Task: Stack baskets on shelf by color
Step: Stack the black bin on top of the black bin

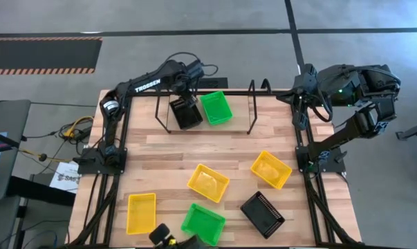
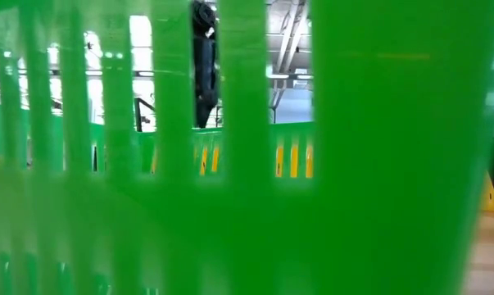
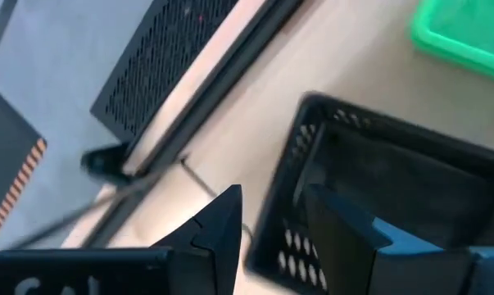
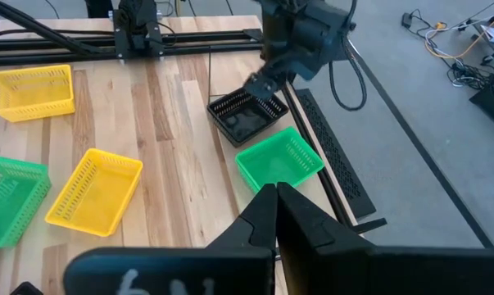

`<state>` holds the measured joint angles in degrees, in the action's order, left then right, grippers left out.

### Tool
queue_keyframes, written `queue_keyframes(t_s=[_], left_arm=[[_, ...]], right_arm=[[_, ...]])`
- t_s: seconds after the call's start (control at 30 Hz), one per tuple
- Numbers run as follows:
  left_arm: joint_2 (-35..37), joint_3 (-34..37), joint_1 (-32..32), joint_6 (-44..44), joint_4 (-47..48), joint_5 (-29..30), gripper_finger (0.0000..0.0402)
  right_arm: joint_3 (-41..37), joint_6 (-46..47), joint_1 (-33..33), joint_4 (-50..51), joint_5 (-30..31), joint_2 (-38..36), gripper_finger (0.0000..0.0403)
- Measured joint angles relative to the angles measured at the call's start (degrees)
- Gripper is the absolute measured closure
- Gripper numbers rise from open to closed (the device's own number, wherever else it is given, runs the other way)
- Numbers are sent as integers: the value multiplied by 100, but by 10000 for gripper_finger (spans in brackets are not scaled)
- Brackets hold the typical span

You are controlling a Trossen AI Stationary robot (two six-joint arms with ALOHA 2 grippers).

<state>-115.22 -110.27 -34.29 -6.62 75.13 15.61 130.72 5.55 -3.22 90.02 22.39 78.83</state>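
Observation:
A black basket (image 1: pixel 186 112) stands on the shelf (image 1: pixel 251 111) at the table's far side, with a green basket (image 1: pixel 216 107) right beside it. My left gripper (image 3: pixel 273 197) hangs open over the black basket's far wall (image 3: pixel 283 238), one finger inside and one outside. A strip of bare wood shows between the outer finger and the wall. My right gripper (image 4: pixel 275 205) is shut on nothing, held high over the far right corner (image 1: pixel 301 90). On the tabletop lie three yellow baskets (image 1: pixel 208 182) (image 1: pixel 271 169) (image 1: pixel 141 212), a green one (image 1: pixel 202 223) and a black one (image 1: pixel 263 214).
The shelf's black wire uprights (image 1: pixel 163 111) stand at both its ends, the left one close to my left gripper. The green basket at the near edge fills the low view (image 2: pixel 378 147). Bare wood lies between the shelf and the loose baskets (image 1: pixel 194 149).

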Motion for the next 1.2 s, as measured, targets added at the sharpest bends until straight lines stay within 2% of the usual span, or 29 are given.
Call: queue_keyframes(t_s=[0.2, 0.4, 0.5, 0.73, 0.97, 1.07, 1.2], left_arm=[[176, -816, 446, -846, 1446, 77, 276], [766, -869, 1440, -1823, 1494, 207, 276], [973, -862, 2078, -2398, 1493, 527, 276], [1352, -864, 3489, -3676, 1491, 1672, 276], [1654, -862, 4358, -4593, 1491, 2525, 276], [1811, -613, 4555, -4743, 1479, 2679, 276], [2276, 403, 4680, -5245, 1488, 2557, 276]], right_arm=[[1, -163, 1, 0, 6, 0, 377], [1, -457, 213, -2, 9, -16, 377], [0, -469, 356, 0, 7, -28, 377], [0, -456, 498, 0, -40, -55, 377], [2, -456, 498, 0, -160, -104, 377], [2, -432, 498, 0, -162, -179, 377], [2, -125, 498, 0, -289, -325, 377]])
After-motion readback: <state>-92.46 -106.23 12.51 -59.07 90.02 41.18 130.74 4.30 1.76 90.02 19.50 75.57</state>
